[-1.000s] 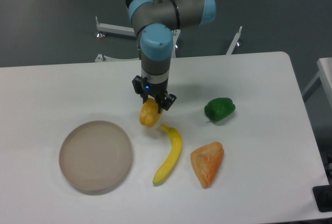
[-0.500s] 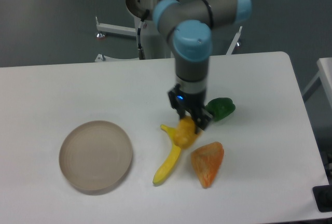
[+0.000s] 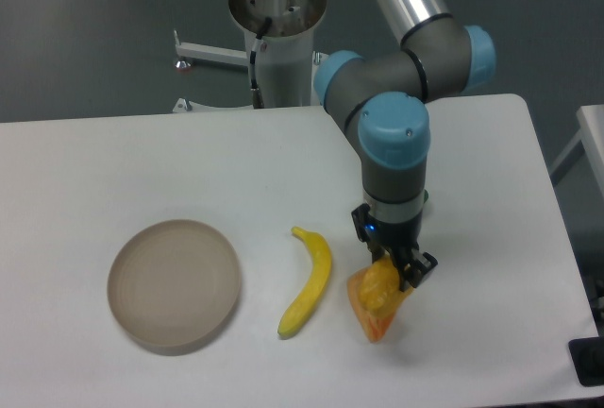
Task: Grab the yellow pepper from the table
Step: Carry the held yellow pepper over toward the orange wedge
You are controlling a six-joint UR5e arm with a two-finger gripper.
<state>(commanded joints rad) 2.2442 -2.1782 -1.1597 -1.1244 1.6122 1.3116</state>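
Note:
The yellow pepper [image 3: 380,287] is small and yellow-orange. It hangs in my gripper [image 3: 394,270], which is shut on it above the right part of the white table [image 3: 113,172]. The pepper is held over the orange wedge-shaped piece [image 3: 375,317] and covers most of it. I cannot tell how high above the wedge it is.
A long yellow banana [image 3: 309,281] lies left of the gripper. A round beige plate [image 3: 174,281] sits at the front left. The arm hides the green pepper seen earlier. The table's right edge is near, with a dark grey floor beyond it.
My gripper has carried the yellow pepper to the right and towards the front, from beside the banana's top to over the orange wedge. The arm now covers the green pepper.

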